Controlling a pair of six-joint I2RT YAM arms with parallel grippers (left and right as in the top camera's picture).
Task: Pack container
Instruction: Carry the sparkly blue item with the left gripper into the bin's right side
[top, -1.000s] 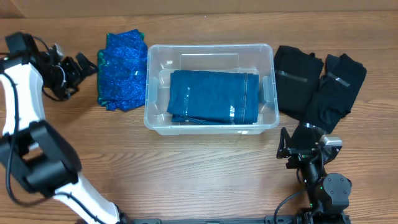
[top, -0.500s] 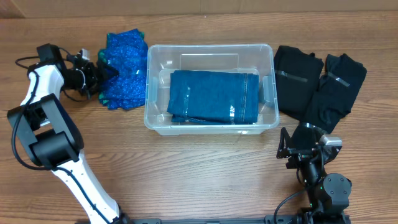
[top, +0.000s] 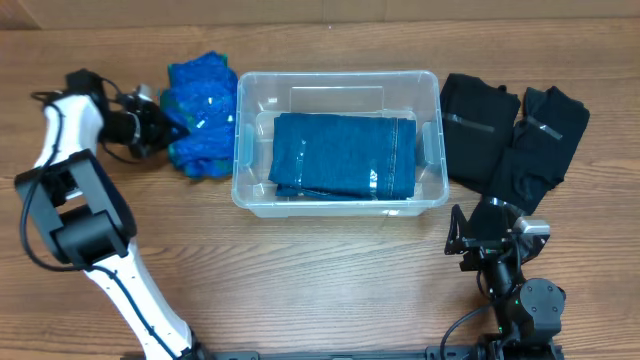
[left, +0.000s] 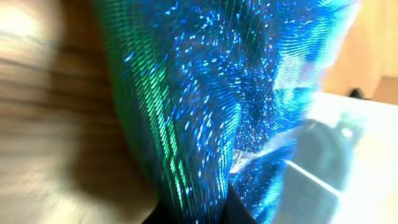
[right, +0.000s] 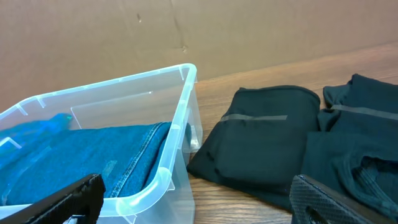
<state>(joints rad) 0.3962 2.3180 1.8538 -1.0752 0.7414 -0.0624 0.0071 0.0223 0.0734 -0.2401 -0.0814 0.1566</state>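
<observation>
The clear plastic container sits mid-table with folded blue jeans lying inside; its near corner shows in the right wrist view. A shiny blue sequin cloth lies bunched just left of the container. My left gripper is shut on the cloth's left edge; in the left wrist view the glittering blue and green fabric fills the frame and runs down between the jaws. My right gripper rests near the front right, open and empty, its fingertips wide apart.
Two folded black garments lie right of the container, also seen in the right wrist view as a dark pile. A cardboard wall stands behind the table.
My left gripper moved right onto the sequin cloth and closed on its left edge; the cloth has bunched up toward the container. The right arm has not moved.
</observation>
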